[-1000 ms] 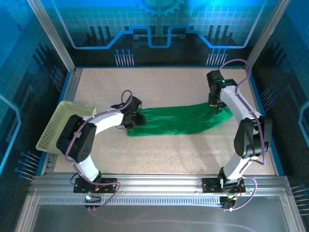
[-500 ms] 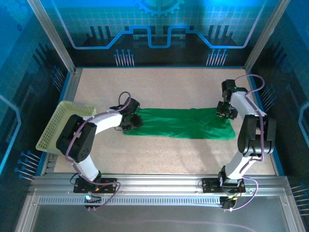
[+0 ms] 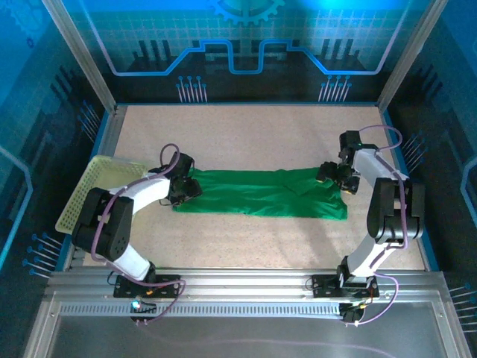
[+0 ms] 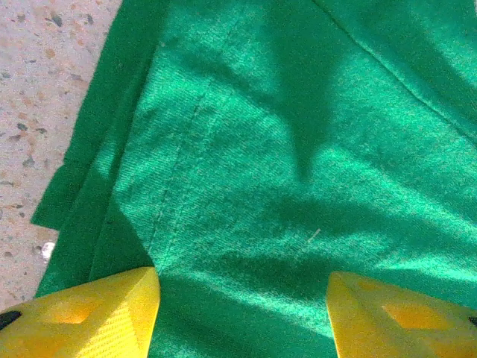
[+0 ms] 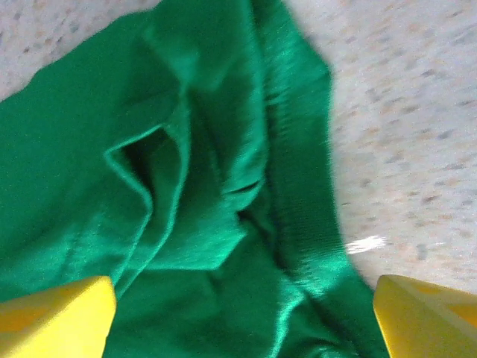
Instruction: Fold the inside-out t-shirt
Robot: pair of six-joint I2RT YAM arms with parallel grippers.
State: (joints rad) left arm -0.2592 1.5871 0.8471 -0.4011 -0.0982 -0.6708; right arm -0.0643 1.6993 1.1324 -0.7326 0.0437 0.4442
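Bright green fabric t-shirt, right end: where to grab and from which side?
Pinch the thick ribbed band at the right end of the bright green fabric t-shirt, coming down from above on the speckled tabletop side. The band lies bunched and raised beside bare table, so likely easy to catch; the middle lies flat.

blurred t-shirt [image 5: 195,224] hem, right wrist view

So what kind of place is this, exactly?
Probably a robotics lab test cell: a left arm and right arm bolted to a metal rail, a speckled table walled by blue printed panels, a green t-shirt laid out to fold.
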